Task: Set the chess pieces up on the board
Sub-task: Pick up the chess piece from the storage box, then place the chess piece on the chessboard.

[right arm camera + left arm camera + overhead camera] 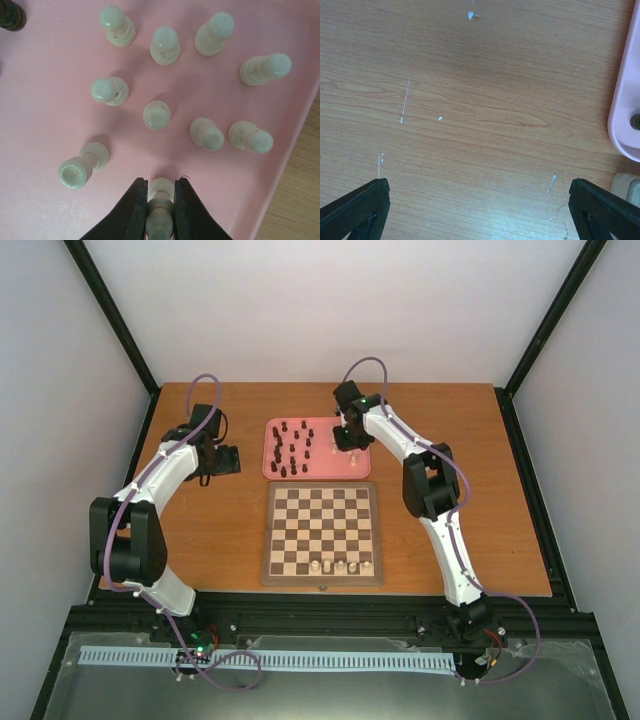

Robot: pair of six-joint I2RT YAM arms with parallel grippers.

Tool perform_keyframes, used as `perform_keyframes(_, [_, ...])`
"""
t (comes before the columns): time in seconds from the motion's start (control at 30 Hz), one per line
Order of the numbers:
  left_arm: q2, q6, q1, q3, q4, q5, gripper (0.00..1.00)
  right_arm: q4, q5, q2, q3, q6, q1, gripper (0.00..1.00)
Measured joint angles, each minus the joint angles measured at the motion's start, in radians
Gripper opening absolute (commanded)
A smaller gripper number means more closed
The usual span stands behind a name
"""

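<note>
On the brown wooden tabletop (480, 490), the square checkered wooden board (320, 520) lies by the near edge with a few cream chess pieces (340, 565) along its near row, the pink rounded tray (320, 472) touches its far edge, the left gripper (480, 200) hovers wide-jawed over bare wood, and the right gripper (160, 187) pinches a cream-white piece (160, 210) near the tray's right edge.

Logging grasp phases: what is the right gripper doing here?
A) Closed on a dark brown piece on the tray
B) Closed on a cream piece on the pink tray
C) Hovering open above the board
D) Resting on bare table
B: the right wrist view shows the right gripper shut on a cream piece on the pink tray.
</note>
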Motion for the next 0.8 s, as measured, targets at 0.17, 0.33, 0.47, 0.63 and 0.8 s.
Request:
perform_keyframes(0.17, [0.0, 0.0, 0.0, 0.0, 0.0, 0.0, 1.0, -0.011, 0.018, -0.049, 0.0, -0.015, 0.012, 0.13])
perform_keyframes(0.33, [0.0, 0.0, 0.0, 0.0, 0.0, 0.004, 1.0, -0.009, 0.02, -0.202, -0.046, -0.018, 0.067, 0.13])
perform_keyframes(0.47, [0.003, -0.001, 0.0, 0.005, 0.0, 0.024, 1.0, 0.001, 0.014, -0.362, -0.19, -0.014, 0.169, 0.12])
perform_keyframes(0.63, [0.003, -0.001, 0.0, 0.008, 0.0, 0.031, 1.0, 0.033, -0.029, -0.521, -0.449, 0.01, 0.338, 0.12])
perform_keyframes(0.8, [0.003, 0.0, 0.0, 0.009, 0.0, 0.03, 1.0, 0.045, -0.057, -0.589, -0.616, 0.02, 0.461, 0.12])
